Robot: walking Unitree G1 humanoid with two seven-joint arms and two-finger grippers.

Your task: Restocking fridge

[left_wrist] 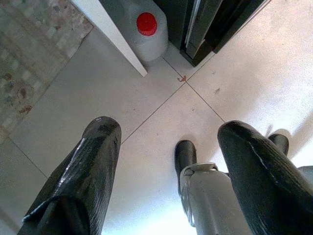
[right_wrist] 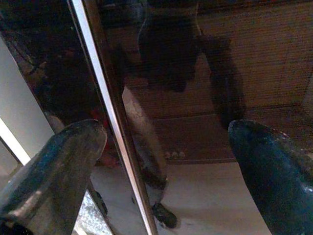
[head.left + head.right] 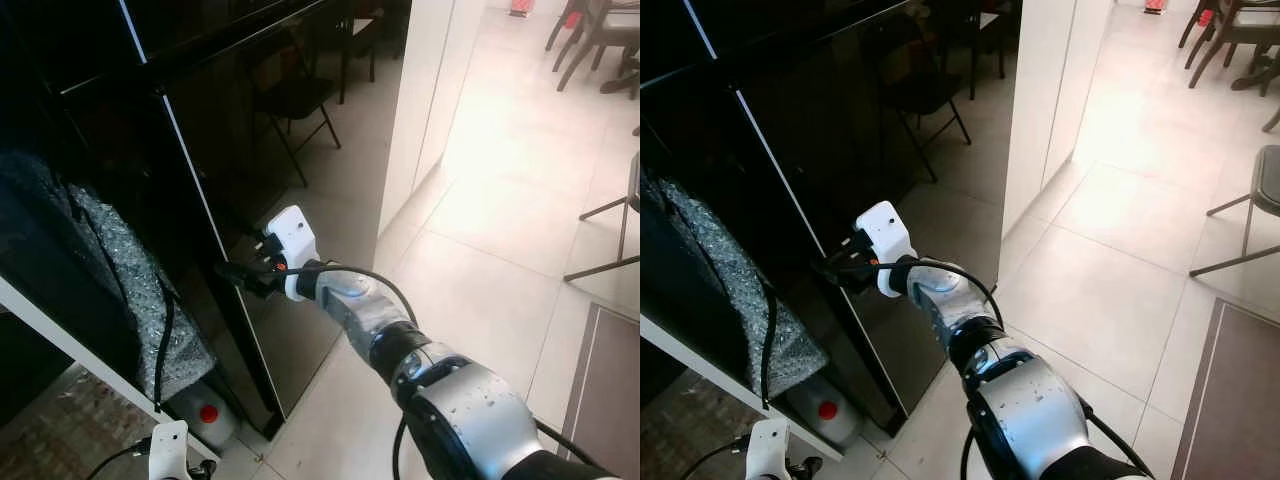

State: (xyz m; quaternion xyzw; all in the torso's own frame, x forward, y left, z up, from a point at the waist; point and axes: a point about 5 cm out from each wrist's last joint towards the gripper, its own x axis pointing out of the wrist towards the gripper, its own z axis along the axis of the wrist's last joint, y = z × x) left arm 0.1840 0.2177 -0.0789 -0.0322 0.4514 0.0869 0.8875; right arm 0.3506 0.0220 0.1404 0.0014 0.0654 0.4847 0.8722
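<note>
Glossy black fridge door (image 3: 300, 170), shut, reflective.

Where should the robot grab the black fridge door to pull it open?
Probably at the door's long upright edge, the pale strip running top to bottom. The front is flat glossy glass with no handle showing. The open right gripper already faces that edge, one finger on each side, so come straight from the front.

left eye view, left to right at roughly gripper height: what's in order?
Bubble-wrapped bundle → black fridge door, right gripper at its edge with jaws open → white wall panel → tiled floor → chair legs.
</note>
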